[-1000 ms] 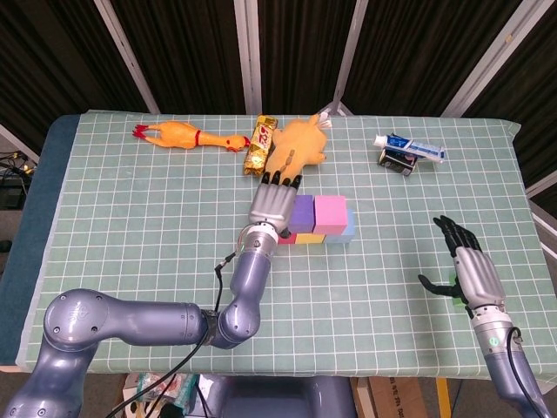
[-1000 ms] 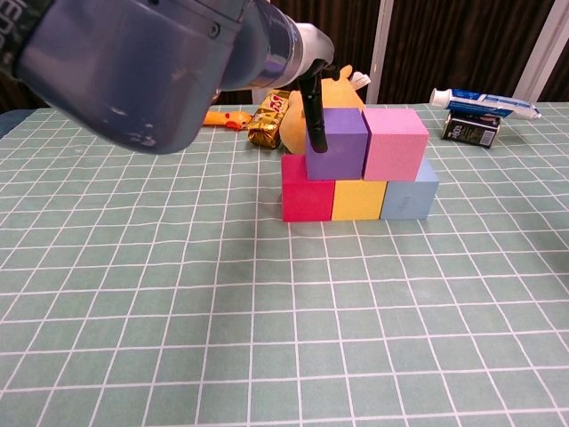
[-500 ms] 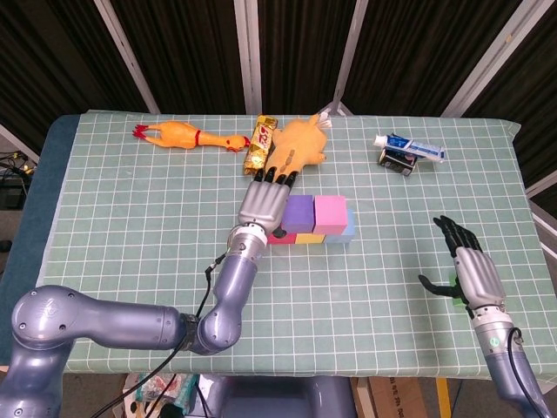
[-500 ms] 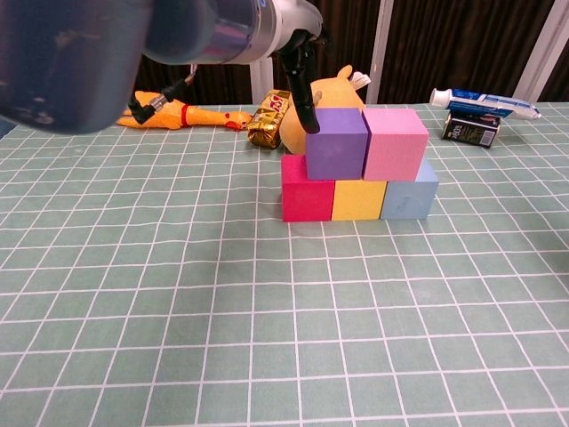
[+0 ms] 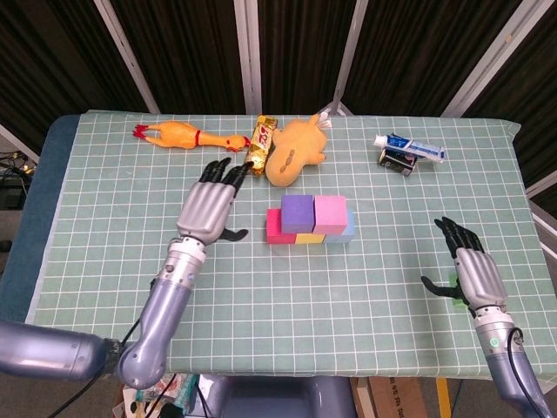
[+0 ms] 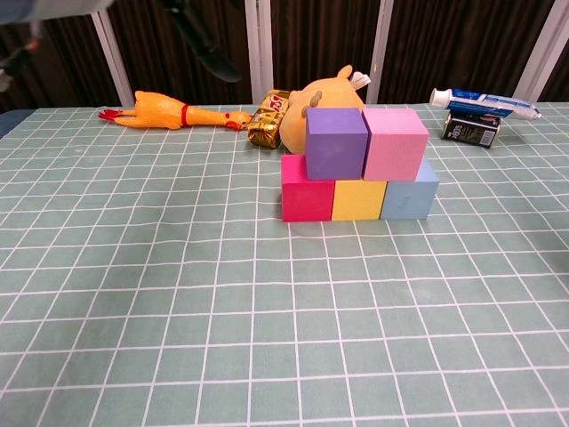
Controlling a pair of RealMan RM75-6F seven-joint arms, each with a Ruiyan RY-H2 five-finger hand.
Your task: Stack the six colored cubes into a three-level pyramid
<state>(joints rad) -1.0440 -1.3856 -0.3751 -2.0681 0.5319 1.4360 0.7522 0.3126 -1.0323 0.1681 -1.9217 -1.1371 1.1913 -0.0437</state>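
Head view: left hand [image 5: 209,207] empty, fingers spread, hovering at 9 o'clock of the stack, apart from it. Stack mid-worktop [image 5: 104,261]: red cube [image 5: 275,228], yellow cube [image 5: 305,237], blue cube [image 5: 346,225] below; purple cube [image 5: 298,210] and pink cube [image 5: 330,209] on top. Right hand [image 5: 473,272] open near the 3 o'clock edge, green cube [image 5: 453,283] peeking from under it.

Chest view: matte, square-edged foam-like blocks, faces flush, touching. Grid-pattern mat. Rubber chicken [image 6: 169,113], candy bar [image 6: 269,118], toothpaste [image 6: 484,101] along the 12 o'clock edge. Open mat toward 6.
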